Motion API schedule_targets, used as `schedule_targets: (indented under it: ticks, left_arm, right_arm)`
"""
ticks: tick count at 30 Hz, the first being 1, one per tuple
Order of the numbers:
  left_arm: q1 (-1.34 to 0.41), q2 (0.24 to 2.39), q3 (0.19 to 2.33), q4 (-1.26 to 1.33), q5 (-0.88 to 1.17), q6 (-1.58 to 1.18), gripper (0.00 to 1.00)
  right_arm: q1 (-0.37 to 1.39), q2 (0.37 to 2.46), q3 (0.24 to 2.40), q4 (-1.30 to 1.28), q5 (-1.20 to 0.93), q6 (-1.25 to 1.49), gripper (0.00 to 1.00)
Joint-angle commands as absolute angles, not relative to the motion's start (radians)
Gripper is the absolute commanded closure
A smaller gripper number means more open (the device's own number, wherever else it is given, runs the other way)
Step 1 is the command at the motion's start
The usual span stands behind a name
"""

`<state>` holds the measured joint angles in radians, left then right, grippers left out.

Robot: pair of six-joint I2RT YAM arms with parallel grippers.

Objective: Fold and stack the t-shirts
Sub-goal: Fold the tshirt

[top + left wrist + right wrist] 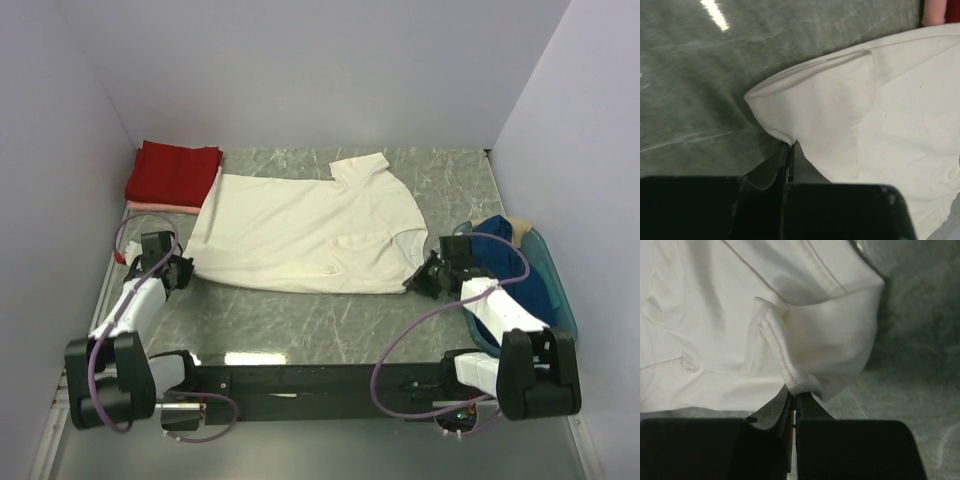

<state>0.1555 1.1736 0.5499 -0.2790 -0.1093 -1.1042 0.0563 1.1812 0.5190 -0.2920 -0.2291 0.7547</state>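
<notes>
A cream-white t-shirt (300,225) lies spread across the middle of the table, its hem to the left and its neck to the right. My left gripper (184,268) is shut on the shirt's near left hem corner (785,132). My right gripper (418,281) is shut on a fold of the same shirt (805,385) at its near right end, by the shoulder. A folded red t-shirt (173,172) rests on a folded pale pink t-shirt (160,207) at the back left. A dark blue t-shirt (510,265) lies in the basket.
A teal plastic basket (556,285) stands at the table's right edge, close behind my right arm. White walls close in the left, back and right sides. Bare marbled tabletop (300,320) shows between the shirt and the arm bases.
</notes>
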Motion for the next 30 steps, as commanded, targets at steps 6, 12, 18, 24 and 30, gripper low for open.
schedule_targets:
  ticks: [6,12,18,24,30]
  left_arm:
    - [0.161,0.939,0.445,-0.454,-0.244,-1.163,0.99]
    - [0.161,0.882,0.4,-0.497,-0.233,-1.192,0.99]
    - [0.161,0.845,0.357,-0.521,-0.19,-1.209,0.99]
    - [0.161,0.767,0.365,-0.577,-0.166,-1.243,0.82]
    - [0.16,0.703,0.475,-0.646,-0.202,-1.209,0.37]
  right_arm:
    - [0.048,0.928,0.41,-0.501,-0.2,0.814,1.0]
    - [0.04,0.741,0.433,-0.742,-0.103,0.844,1.0]
    - [0.032,0.576,0.449,-0.888,-0.072,0.883,0.98]
    - [0.031,0.561,0.428,-0.911,-0.112,0.865,0.85]
    - [0.032,0.618,0.517,-0.87,-0.138,0.801,0.21]
